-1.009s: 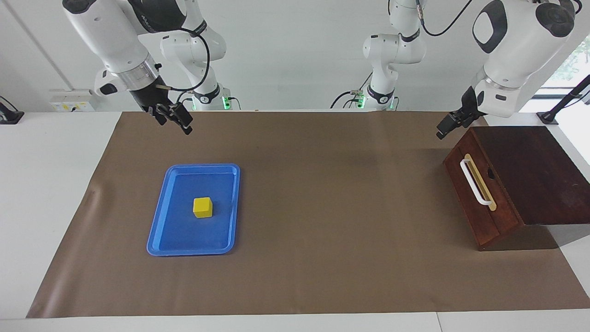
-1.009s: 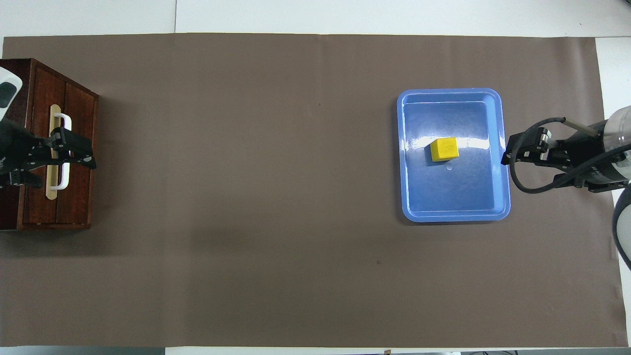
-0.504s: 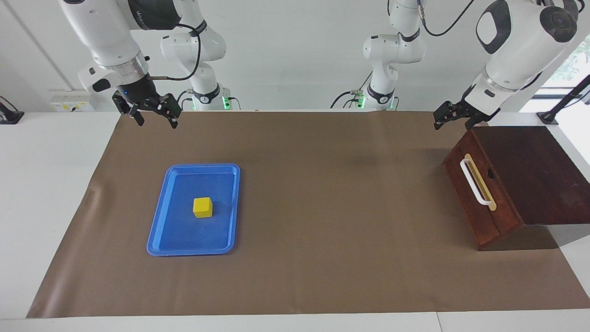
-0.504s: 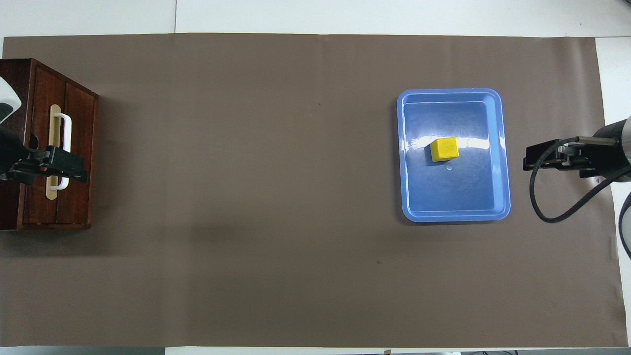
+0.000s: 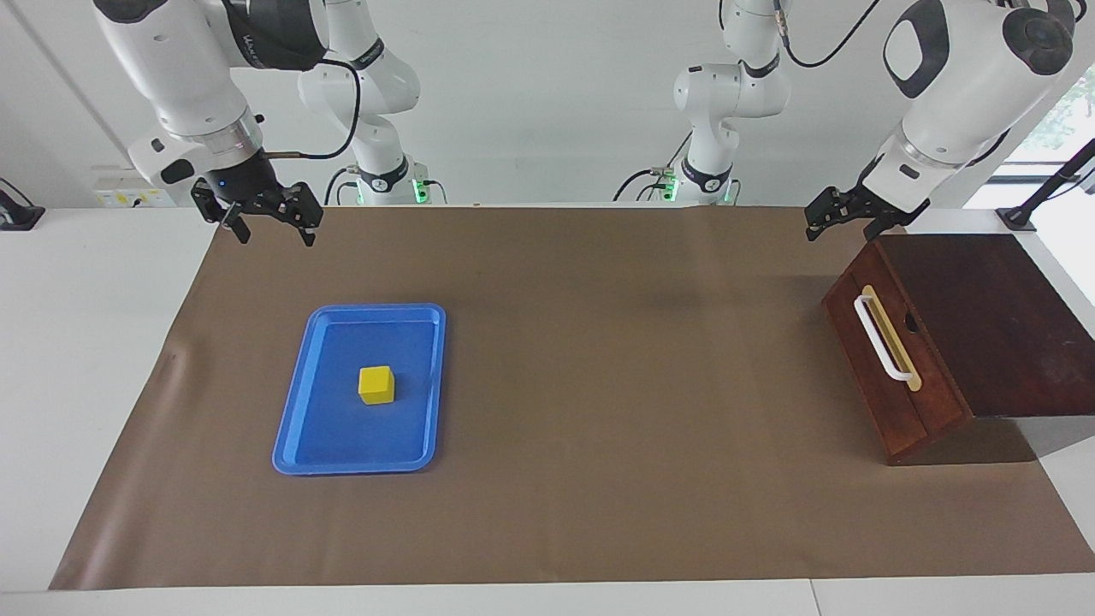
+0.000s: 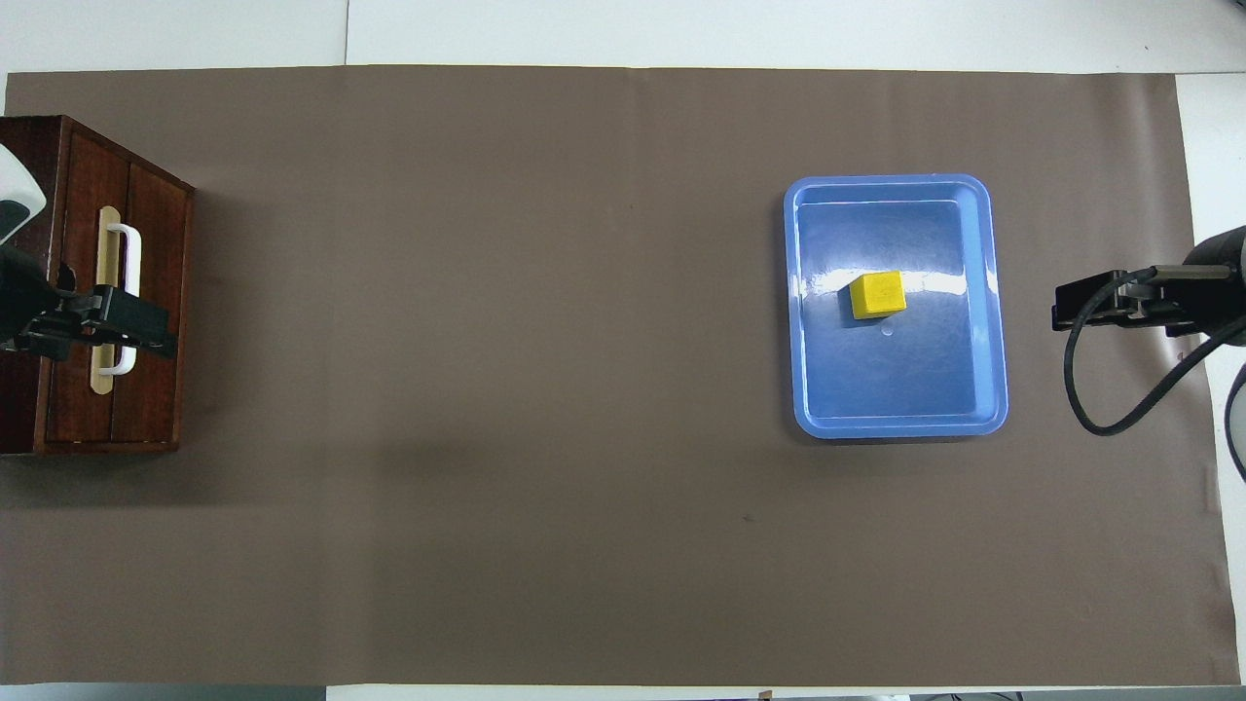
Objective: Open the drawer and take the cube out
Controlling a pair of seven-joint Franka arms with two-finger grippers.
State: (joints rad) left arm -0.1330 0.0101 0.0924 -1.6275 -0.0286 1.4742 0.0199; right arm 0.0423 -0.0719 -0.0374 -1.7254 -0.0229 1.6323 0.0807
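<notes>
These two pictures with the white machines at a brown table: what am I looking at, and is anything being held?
They show one moment from two cameras. One faces the robots from across the table. The other looks steeply down from above the robots' own end, so the sides appear swapped between them.

The white machines are two robot arms, each ending in a two-finger gripper. The left gripper hangs open in the air by the top edge of the dark reddish-brown wooden drawer, which is shut; its white bar handle is untouched. The right gripper hangs open over the brown table cover at the right arm's end. Neither holds anything.

A small bright-yellow cube sits in a shallow blue plastic tray lying flat on the cover.
</notes>
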